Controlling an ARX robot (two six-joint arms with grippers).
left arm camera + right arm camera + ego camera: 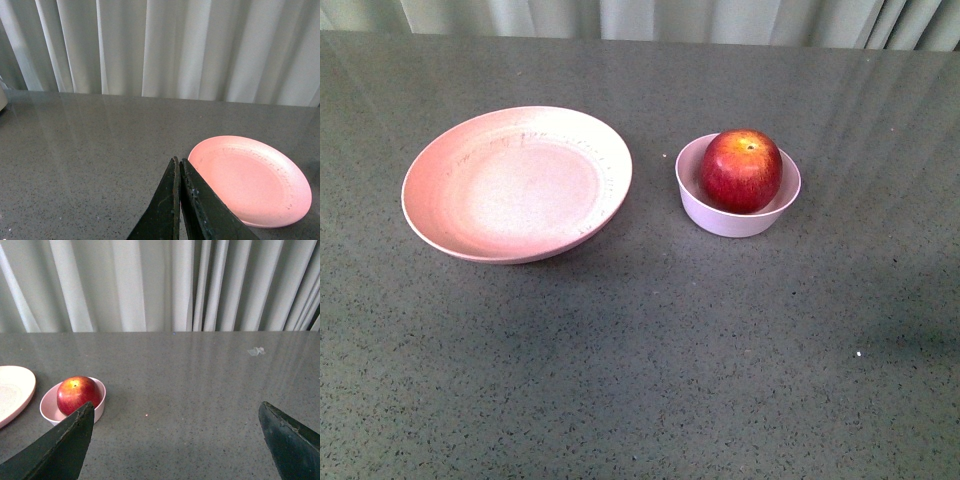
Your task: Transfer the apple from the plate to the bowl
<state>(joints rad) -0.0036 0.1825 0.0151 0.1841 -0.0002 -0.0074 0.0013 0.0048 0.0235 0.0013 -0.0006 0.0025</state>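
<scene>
The red apple (741, 169) sits inside the small pale bowl (718, 216) at the table's middle right. The wide pink plate (517, 183) lies to its left with nothing on it. Neither gripper shows in the front view. In the left wrist view my left gripper (178, 161) is shut and empty, its fingers pressed together, with the plate (252, 178) just beyond and beside it. In the right wrist view my right gripper (176, 405) is wide open and empty, well back from the apple (77, 394) in the bowl (49, 407); the plate's edge (15, 390) shows beside it.
The grey speckled table (650, 360) stretches around both dishes. Pale curtains (165, 45) hang behind the table's far edge. A small crumpled clear scrap (256, 351) lies on the table far off in the right wrist view.
</scene>
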